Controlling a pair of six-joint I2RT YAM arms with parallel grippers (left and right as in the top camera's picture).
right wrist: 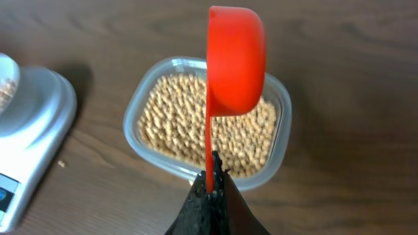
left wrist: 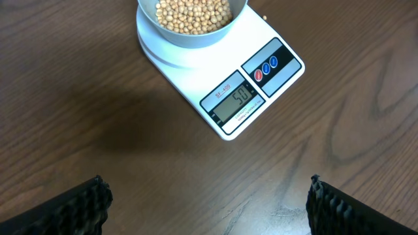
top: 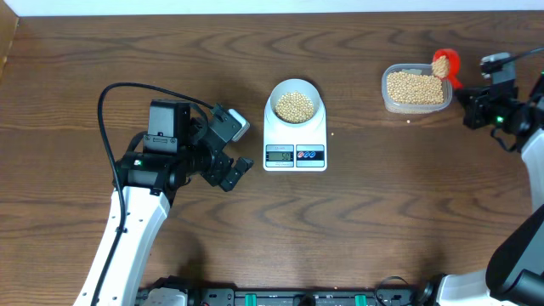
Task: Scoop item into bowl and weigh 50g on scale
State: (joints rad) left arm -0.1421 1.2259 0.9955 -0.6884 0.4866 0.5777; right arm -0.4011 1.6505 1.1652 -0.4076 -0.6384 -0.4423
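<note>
Closest to you, your left gripper hangs over the left side of the table with its jaws spread as wide as they go. There's nothing between them, just bare wood underneath. It's pointed at the scale, near its left edge but not touching.

The scale sits mid-table with its display facing you, and from the left wrist view it reads 50. The white bowl sits on the far part of the platform, pretty well filled with beans.

Further out on the right, your right gripper is clamped tight on the handle of a red scoop. The scoop is up in the air over the far right corner of the clear tub, rolled on its side. The overhead shows some beans in the cup. The tub has a full layer of beans in it and sits well to the right of the scale, not touching it.
</note>
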